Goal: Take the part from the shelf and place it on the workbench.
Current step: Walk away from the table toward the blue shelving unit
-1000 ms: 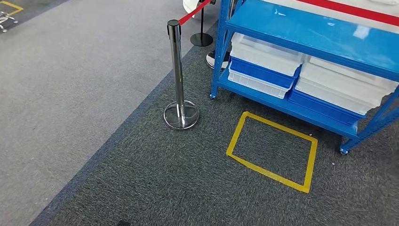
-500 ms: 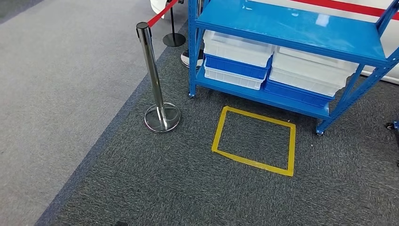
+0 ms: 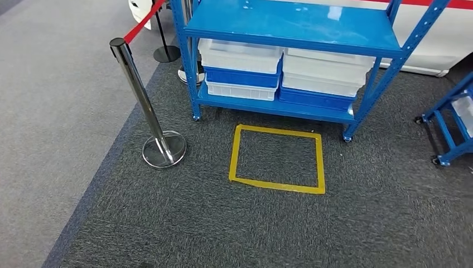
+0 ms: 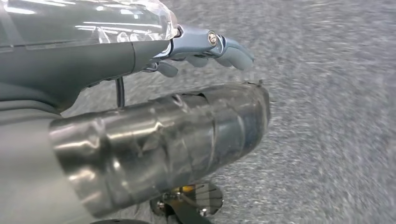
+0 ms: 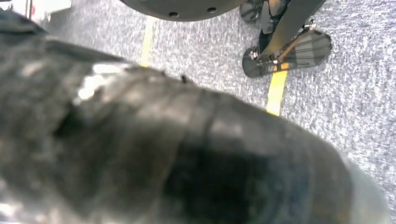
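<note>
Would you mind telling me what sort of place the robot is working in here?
Probably a cordoned test or demo area in a workshop: a blue steel shelf holding stacked plastic bins, a yellow taped floor square, and a barrier post.

The blue metal shelf (image 3: 290, 25) is cut off by the head view's top edge, and the stacked white and blue plastic bins (image 3: 279, 72) on its lower level hide their contents. A second blue frame (image 3: 449, 120) is cropped at the right edge. The right hand (image 5: 177, 149) is a dark blur, its fingers indistinguishable.
</note>
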### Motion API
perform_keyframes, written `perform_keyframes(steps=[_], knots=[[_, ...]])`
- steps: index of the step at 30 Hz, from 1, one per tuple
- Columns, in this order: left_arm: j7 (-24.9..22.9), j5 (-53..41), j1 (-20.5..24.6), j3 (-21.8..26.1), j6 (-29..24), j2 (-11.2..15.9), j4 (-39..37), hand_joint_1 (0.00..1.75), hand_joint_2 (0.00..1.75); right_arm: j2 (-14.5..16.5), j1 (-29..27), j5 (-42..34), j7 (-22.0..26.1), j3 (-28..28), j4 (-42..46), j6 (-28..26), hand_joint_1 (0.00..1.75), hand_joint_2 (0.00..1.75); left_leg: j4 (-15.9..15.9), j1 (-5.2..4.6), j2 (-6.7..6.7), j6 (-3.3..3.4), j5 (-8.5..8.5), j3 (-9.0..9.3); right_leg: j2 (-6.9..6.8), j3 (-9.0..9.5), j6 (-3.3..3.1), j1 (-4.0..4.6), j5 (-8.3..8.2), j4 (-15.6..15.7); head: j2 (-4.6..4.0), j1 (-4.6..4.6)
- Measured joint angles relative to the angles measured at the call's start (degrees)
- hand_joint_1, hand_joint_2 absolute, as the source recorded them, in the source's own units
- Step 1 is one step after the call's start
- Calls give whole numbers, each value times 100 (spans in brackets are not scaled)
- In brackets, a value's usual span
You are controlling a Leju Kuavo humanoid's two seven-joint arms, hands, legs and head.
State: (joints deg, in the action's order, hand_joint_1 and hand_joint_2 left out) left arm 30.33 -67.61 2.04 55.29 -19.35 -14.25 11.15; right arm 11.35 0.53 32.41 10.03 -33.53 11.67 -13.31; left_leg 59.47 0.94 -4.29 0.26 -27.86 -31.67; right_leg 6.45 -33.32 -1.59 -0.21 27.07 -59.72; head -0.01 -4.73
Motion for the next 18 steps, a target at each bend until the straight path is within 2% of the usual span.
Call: perform_keyframes(steps=[1,3,4,5,7,8,9,10,11,12,14,15,16,18], knots=[[2,-1,6,1,2,2,0,0,0,2,-1,2,0,-1,0,0,0,0,-40,-9,-18,11,-23,17,58,-27,36,-12,-7,-6,0,1],[3,1,16,3,6,1,0,0,0,2,-22,4,0,-4,-1,-1,0,0,-104,0,105,64,0,47,133,-52,107,-28,-26,8,1,1],[4,0,19,4,7,0,0,0,0,1,-29,4,0,-6,-2,-1,0,0,-143,15,174,98,18,68,40,-72,136,-17,6,-40,1,-5],[4,0,19,5,8,-2,0,0,0,0,-31,4,-1,-8,-2,-2,0,0,-181,30,255,133,33,90,-116,-146,162,-7,98,-194,0,-13],[5,-2,12,6,12,-2,0,0,0,-1,-19,4,-1,-9,-2,-1,0,0,-200,22,417,167,25,113,-475,-455,201,-14,414,-817,0,-27],[5,-1,3,7,15,-1,0,0,0,-1,-13,4,-1,-9,-2,-1,0,0,-195,17,507,173,9,119,-552,-648,220,-31,554,-1178,0,-27],[5,-1,-4,7,19,0,0,0,0,-1,-10,4,0,-9,-2,0,0,0,-190,14,589,172,-7,128,-585,-780,236,-47,613,-1423,0,-27],[5,0,-6,8,23,0,0,0,0,-1,-13,5,0,-9,-2,0,0,0,-187,14,670,165,-27,144,-610,-804,247,-62,553,-1460,0,-26],[5,1,-3,9,27,-1,0,0,0,-1,-20,5,0,-10,-2,0,0,0,-187,15,739,154,-47,169,-640,-703,250,-73,393,-1261,0,-27],[5,1,0,9,30,-2,0,0,0,-2,-26,8,0,-11,-2,0,0,0,-187,16,802,137,-71,203,-710,-503,242,-75,186,-882,0,-27],[5,1,6,10,33,-4,0,0,0,-4,-22,13,0,-13,-2,-1,0,0,-191,-1,914,81,-123,257,-900,-142,187,-31,-45,-190,0,-27],[5,1,9,10,33,-4,0,0,0,-5,-13,17,0,-14,-2,-2,0,0,-194,-12,962,51,-143,276,-955,-60,153,-4,-63,-20,0,-25],[5,1,16,11,33,-5,0,0,0,-5,-9,21,0,-16,-2,-6,0,0,-204,-23,1007,20,-157,292,-953,-51,119,23,-30,14,0,-25],[10,-5,33,12,38,-12,0,0,0,-4,-18,39,-4,-21,-2,-19,0,0,-215,-20,1049,-44,-186,342,-848,-47,53,15,-43,44,1,-24]])
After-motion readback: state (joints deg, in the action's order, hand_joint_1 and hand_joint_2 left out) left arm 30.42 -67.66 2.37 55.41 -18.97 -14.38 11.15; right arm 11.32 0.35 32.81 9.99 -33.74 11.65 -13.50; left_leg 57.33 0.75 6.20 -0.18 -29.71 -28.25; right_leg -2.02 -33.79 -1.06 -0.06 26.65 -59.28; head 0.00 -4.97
